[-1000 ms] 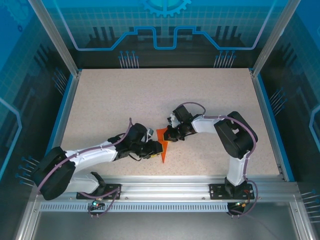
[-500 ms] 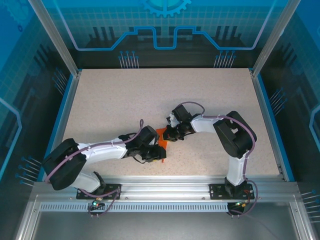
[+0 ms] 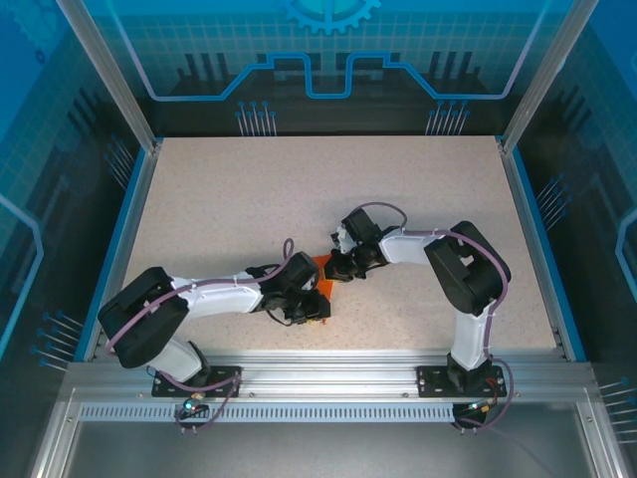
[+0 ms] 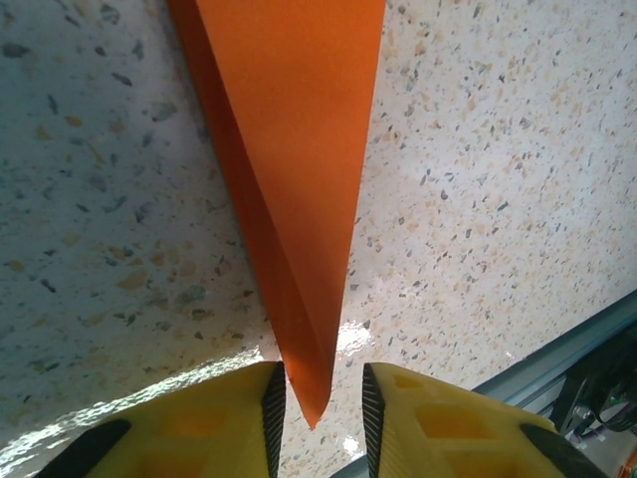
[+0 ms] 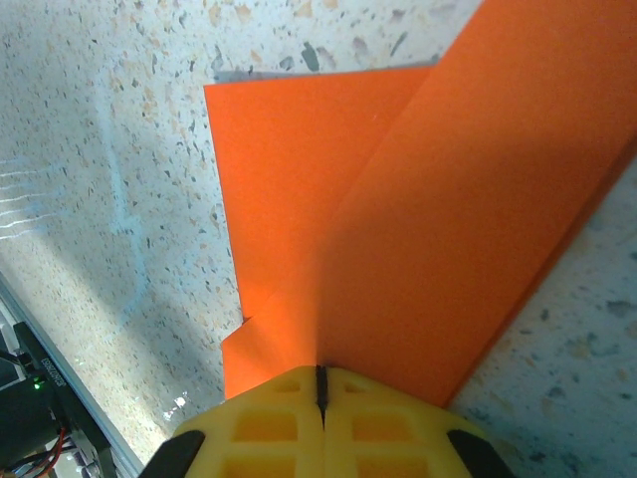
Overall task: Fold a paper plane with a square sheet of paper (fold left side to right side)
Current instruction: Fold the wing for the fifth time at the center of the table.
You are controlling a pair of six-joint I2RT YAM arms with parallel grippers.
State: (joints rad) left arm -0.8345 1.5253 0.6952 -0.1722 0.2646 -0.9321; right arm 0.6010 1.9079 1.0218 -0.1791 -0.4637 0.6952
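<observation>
While both arms bend inward toward the middle of the near half of the table (image 3: 249,199), their wrists nearly meet over one piece of paper. The left arm lies low, reaching right from its base, with the left gripper (image 3: 307,307) pointing back toward the near edge. The right arm rises from its base, folds at the elbow and reaches left, so the right gripper (image 3: 336,269) comes in from the far side.

One paper plane (image 3: 320,265) lies flat on the speckled top between the two grippers, just short of the aluminium rail (image 3: 328,366). From above, the left wrist covers most of it and only a small orange patch shows.

On the left wrist camera the left gripper (image 4: 320,388) has its jaws partly apart, with the narrow pointed tip of the paper plane (image 4: 299,149) lying in the gap and a clear space on either side. On the right wrist camera the right gripper (image 5: 320,383) is closed tight on the wide end of the paper plane (image 5: 448,199), whose crease runs straight into the seam between the fingers.
</observation>
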